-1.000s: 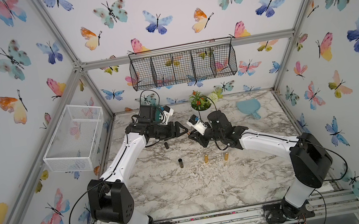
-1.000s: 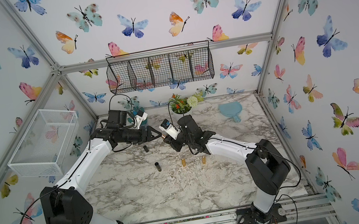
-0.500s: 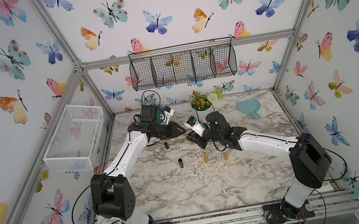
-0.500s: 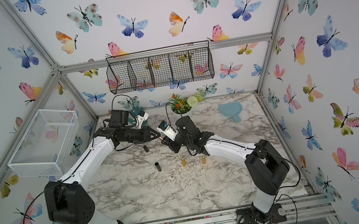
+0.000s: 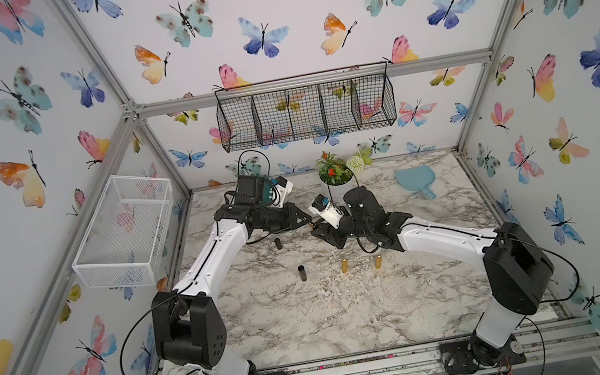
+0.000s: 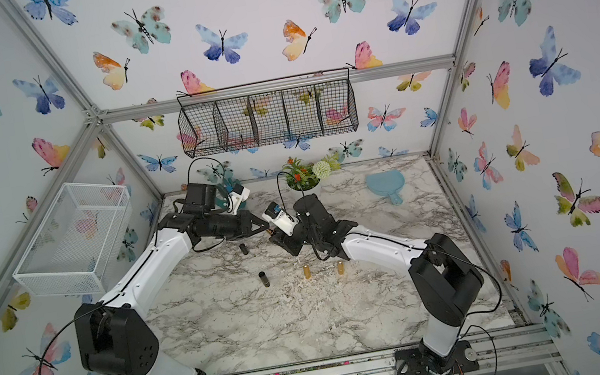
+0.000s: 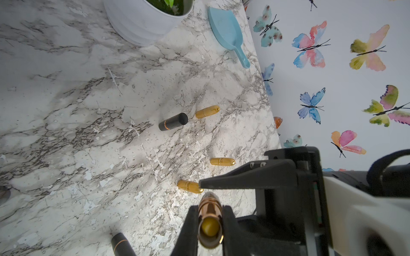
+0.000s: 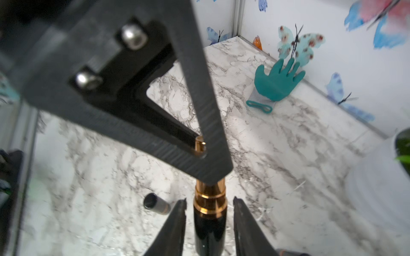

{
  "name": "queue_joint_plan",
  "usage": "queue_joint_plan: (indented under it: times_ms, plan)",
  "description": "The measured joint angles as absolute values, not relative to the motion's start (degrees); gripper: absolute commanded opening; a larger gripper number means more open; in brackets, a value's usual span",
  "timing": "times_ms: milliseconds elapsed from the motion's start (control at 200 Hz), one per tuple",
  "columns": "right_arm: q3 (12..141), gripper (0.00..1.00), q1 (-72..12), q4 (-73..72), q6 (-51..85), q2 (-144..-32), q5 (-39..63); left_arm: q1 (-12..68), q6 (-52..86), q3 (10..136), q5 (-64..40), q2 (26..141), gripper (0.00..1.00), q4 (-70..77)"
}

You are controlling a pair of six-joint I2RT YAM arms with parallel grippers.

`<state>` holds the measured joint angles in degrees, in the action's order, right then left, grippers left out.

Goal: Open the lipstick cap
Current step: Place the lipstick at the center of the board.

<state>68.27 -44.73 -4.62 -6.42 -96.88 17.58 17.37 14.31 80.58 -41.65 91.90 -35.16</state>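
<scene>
Toward the far edge of the surface (image 5: 330, 314), the left end effector (image 7: 209, 209) pinches the gold end of the lipstick (image 8: 209, 230). The right end effector (image 8: 210, 199) stands spread around its black base, not touching.

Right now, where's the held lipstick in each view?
Top view: lipstick below-left of the white pot.
Top view: lipstick below-left of that pot.
Left wrist: lipstick clamped in the left claw.
Right wrist: lipstick between the right claw's open fingers.
Landmark: the white pot, in all four.

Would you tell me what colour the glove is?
The glove is teal with a grey cuff, best seen in the right wrist view.
</scene>
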Motion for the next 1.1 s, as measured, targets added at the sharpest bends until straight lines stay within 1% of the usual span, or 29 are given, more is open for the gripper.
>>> queue_joint_plan:
  times_ms: [90, 190, 275, 415, 581, 671, 766, 891, 966, 1096]
  plan:
    - [68.93, 0.54, -44.73, -3.46, -6.92, -96.88, 16.45, 17.37, 14.28, 80.82, -40.40, 91.90, 0.06, -35.29]
    - [69.21, 0.54, -44.73, -2.59, -7.35, -96.68, 14.76, 17.37, 14.04, 82.35, -35.48, 91.90, 0.06, -36.34]
    - [69.06, 0.54, -44.73, -1.28, -7.90, -95.77, 13.02, 17.41, 13.93, 83.96, -28.88, 91.90, 0.06, -36.34]
    - [68.31, 0.54, -44.73, -0.05, -8.56, -91.77, 10.28, 18.48, 14.15, 83.35, -18.37, 91.90, 0.08, -34.11]
    - [68.07, 0.54, -44.73, 0.86, -8.58, -87.26, 8.34, 22.94, 15.27, 77.84, -6.90, 92.51, 0.12, -28.03]
    - [67.72, 0.53, -44.73, 0.91, -8.54, -86.08, 7.53, 26.06, 15.53, 76.71, -0.82, 95.15, 0.12, -25.98]
    - [66.59, 0.53, -44.73, 0.89, -8.43, -85.49, 6.92, 27.94, 15.73, 76.62, 2.63, 98.83, 0.12, -24.12]
    - [64.71, 0.53, -44.73, 0.95, -8.40, -85.32, 5.80, 27.83, 15.73, 76.05, 5.93, 101.58, 0.12, -22.68]
    - [63.66, 0.55, -44.73, 1.21, -8.36, -85.10, 5.32, 27.79, 15.70, 76.01, 7.01, 102.85, 0.12, -21.85]
    - [62.48, 0.55, -44.73, 1.54, -8.36, -84.18, 4.69, 27.70, 15.68, 75.59, 7.97, 104.51, 0.12, -20.27]
